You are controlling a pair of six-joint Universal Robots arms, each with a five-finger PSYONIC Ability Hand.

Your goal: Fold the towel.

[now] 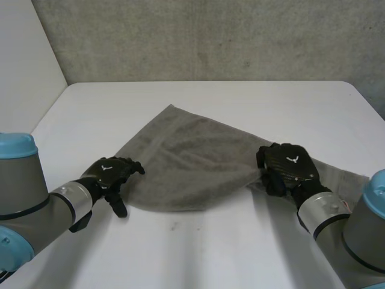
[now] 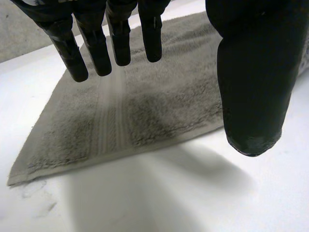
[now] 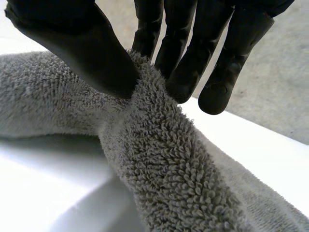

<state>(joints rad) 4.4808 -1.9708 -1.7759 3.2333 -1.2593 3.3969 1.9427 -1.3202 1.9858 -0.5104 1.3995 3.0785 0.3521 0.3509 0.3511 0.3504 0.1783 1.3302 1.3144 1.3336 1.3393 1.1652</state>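
A grey towel (image 1: 192, 162) lies on the white table (image 1: 210, 253), partly doubled over, with one corner pointing to the far side. My right hand (image 1: 287, 167) pinches a bunched ridge of the towel (image 3: 159, 159) between thumb (image 3: 91, 58) and fingers (image 3: 186, 72), on the towel's right part near its front edge. My left hand (image 1: 111, 173) hovers at the towel's left front corner, fingers (image 2: 96, 43) straight and spread above the towel (image 2: 130, 111), thumb (image 2: 251, 82) apart from them, holding nothing.
A concrete wall (image 1: 210, 36) runs behind the table. The towel's right end (image 1: 346, 177) stretches out flat toward my right arm. Bare table lies in front of and behind the towel.
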